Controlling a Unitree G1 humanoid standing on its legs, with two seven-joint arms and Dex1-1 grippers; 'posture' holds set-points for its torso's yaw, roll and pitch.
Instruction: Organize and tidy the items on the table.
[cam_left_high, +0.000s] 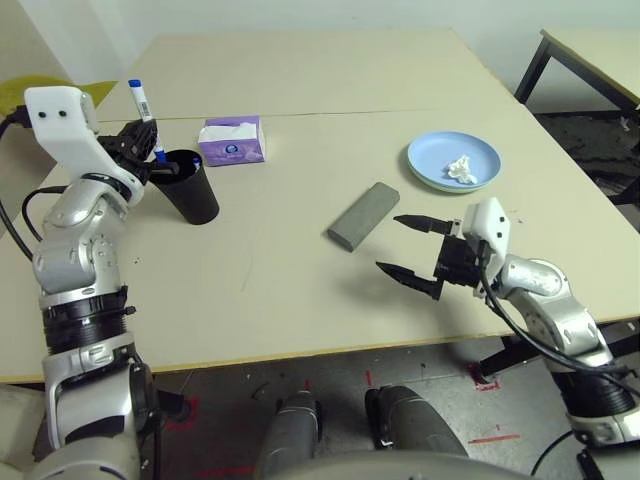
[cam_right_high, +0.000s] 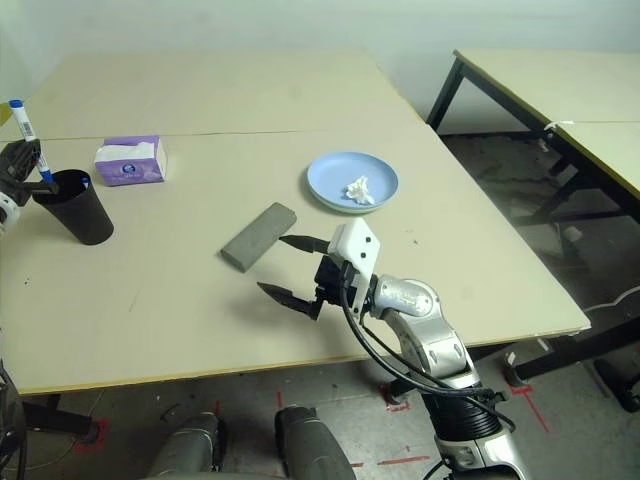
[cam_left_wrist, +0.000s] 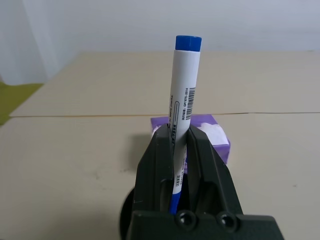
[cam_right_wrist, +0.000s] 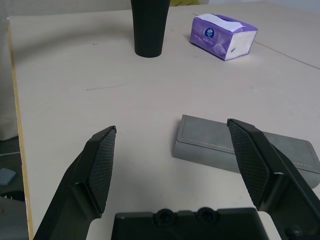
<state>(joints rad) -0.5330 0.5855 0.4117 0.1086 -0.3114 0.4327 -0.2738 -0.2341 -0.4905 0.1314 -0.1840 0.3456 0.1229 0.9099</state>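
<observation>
Two claws working apart on the beige bench (cam_left_high: 300, 300): left claw (cam_left_wrist: 181, 150) clenching a white marker pen (cam_left_wrist: 181, 105) by its lower barrel, blue cap up, hovering just over the black cup (cam_left_high: 190, 186) near the bench's left edge — a second blue-tipped pen apparently standing in the cup already. Right claw (cam_left_high: 412, 246) standing wide and released, gripping nothing, pointing at the grey glasses case (cam_left_high: 363, 215) lying flat just beyond its tips. Resting farther right, a light blue plate (cam_left_high: 453, 160) carrying the crumpled white tissue (cam_left_high: 460, 169); sitting beside the cup, a purple tissue pack (cam_left_high: 232, 140). Judging the pen light, stiff and smooth — likely slipping if pinched loosely, so gripping mid-barrel and lowering straight. Judging the case rigid, light, with a faintly textured skin; pinching across its narrow width near the middle seeming safest. Treating the tissue as soft and nearly weightless.
</observation>
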